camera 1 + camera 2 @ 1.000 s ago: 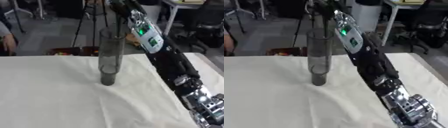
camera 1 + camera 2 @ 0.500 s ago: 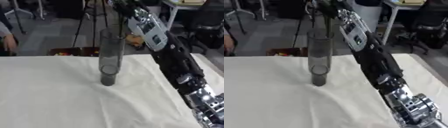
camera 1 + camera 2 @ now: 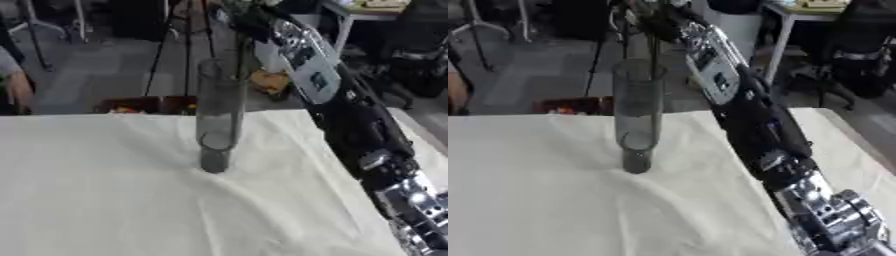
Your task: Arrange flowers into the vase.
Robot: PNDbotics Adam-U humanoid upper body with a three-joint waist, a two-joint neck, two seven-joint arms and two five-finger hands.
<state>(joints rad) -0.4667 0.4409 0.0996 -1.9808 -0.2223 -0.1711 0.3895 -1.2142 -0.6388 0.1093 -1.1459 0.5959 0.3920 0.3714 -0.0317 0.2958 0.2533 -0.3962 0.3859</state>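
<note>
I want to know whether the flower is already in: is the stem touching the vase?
Cannot tell. In the right eye view a dark stem drops from the right hand toward the glass vase, but neither contact nor gap shows plainly.

Both head eyes close above, angled down and forward; shared: vase [image 3: 217, 115], cloth-covered table [image 3: 105, 190], right arm [image 3: 754, 125].

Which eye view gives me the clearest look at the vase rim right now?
The right eye view: the vase stands apart from the right arm, with its rim outlined against the grey floor. In the left eye view a dark stem and the arm crowd the rim.
</note>
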